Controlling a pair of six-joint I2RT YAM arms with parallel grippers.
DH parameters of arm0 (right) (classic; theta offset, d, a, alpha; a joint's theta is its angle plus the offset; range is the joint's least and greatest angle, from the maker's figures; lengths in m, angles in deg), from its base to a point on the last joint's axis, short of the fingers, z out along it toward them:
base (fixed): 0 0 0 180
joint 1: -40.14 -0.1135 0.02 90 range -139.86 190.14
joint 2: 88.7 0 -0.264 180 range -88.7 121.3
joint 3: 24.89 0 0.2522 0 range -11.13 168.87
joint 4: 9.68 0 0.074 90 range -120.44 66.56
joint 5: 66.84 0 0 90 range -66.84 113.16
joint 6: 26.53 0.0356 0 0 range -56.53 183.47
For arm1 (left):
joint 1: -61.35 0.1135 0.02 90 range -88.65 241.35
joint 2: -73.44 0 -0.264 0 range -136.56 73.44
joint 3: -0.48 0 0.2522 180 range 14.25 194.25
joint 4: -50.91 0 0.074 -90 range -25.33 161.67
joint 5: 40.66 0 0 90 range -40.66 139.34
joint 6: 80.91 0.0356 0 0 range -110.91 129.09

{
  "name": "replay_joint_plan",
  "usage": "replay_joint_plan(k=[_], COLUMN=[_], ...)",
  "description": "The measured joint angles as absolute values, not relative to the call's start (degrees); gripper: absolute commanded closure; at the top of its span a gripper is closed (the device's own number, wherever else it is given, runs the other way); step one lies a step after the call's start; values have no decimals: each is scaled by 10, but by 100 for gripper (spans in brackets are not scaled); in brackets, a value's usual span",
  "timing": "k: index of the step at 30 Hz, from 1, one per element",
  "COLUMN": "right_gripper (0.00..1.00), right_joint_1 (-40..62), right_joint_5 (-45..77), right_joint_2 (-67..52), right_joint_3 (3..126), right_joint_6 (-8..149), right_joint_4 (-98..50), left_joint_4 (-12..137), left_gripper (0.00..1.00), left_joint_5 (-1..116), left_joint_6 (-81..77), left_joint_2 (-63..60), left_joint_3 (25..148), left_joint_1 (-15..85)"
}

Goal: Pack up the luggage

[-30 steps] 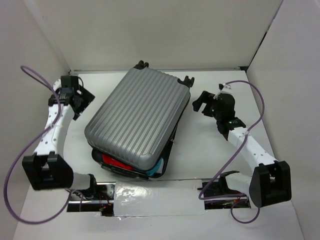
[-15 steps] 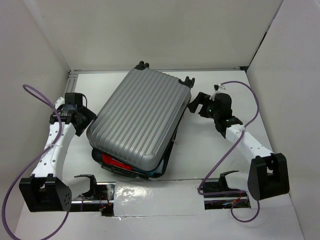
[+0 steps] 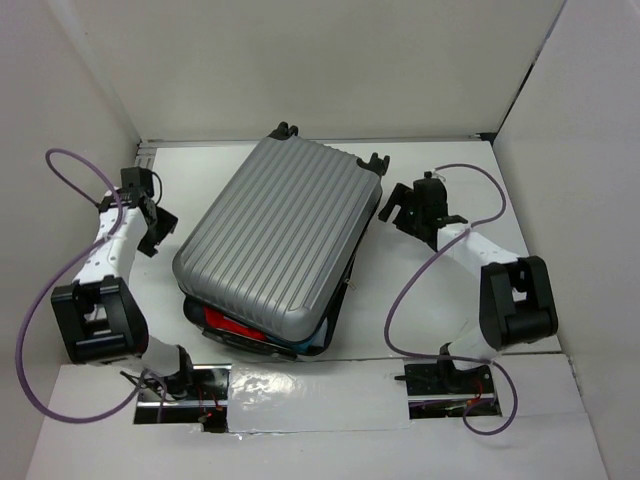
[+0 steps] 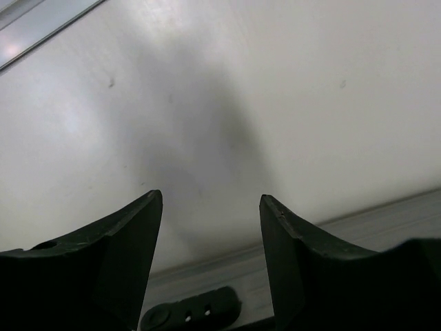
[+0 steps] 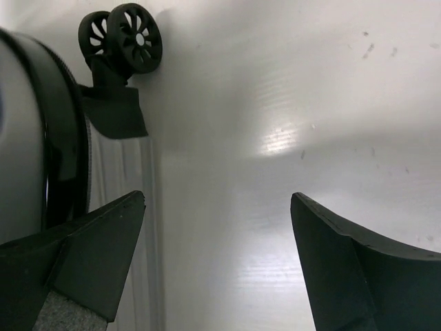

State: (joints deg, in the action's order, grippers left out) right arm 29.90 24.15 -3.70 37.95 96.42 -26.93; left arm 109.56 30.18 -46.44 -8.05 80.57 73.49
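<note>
The left arm [image 3: 108, 250] is standing folded at its black elbow [image 3: 93, 320], with the white forearm pointing away from the base along the left side. The left gripper [image 3: 150, 215] [image 4: 210, 200] is holding its jaws apart, nothing between them. The right arm [image 3: 465, 243] is bending at its own black elbow [image 3: 515, 300] and angling its forearm inward. The right gripper [image 3: 398, 208] [image 5: 217, 200] is holding its jaws wide and empty.

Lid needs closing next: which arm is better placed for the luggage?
Right, probably: the right pincer sits open beside the luggage, its wheel and edge in that wrist view. The left pincer sees only the luggage's edge.
</note>
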Motion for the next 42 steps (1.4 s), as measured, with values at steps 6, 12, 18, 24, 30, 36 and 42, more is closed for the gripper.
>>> replay_joint_plan(k=[6, 12, 18, 24, 30, 36, 42], right_gripper=[8, 10, 10, 10, 8, 7, 7], right_joint_1=[286, 260, 255, 255, 263, 301, 326], right_joint_5=[241, 229, 219, 225, 251, 260, 324], right_joint_2=[45, 120, 136, 137, 119, 78, 55], right_joint_3=[467, 542, 550, 552, 541, 501, 499], right_joint_6=[947, 920, 903, 897, 906, 925, 967], right_joint_4=[-272, -260, -238, -243, -261, -289, -340], left_joint_4=[1031, 999, 968, 960, 973, 974, 955], left_gripper=[29, 31, 32, 32, 32, 32, 28], left_joint_5=[340, 356, 381, 391, 406, 450, 500], left_joint_6=[-420, -379, -337, -296, -242, -222, -210], left_joint_2=[-191, -292, -343, -395, -496, -609, -697], left_joint_3=[852, 909, 945, 1012, 1171, 1329, 1459], left_joint_1=[719, 667, 634, 611, 581, 539, 513])
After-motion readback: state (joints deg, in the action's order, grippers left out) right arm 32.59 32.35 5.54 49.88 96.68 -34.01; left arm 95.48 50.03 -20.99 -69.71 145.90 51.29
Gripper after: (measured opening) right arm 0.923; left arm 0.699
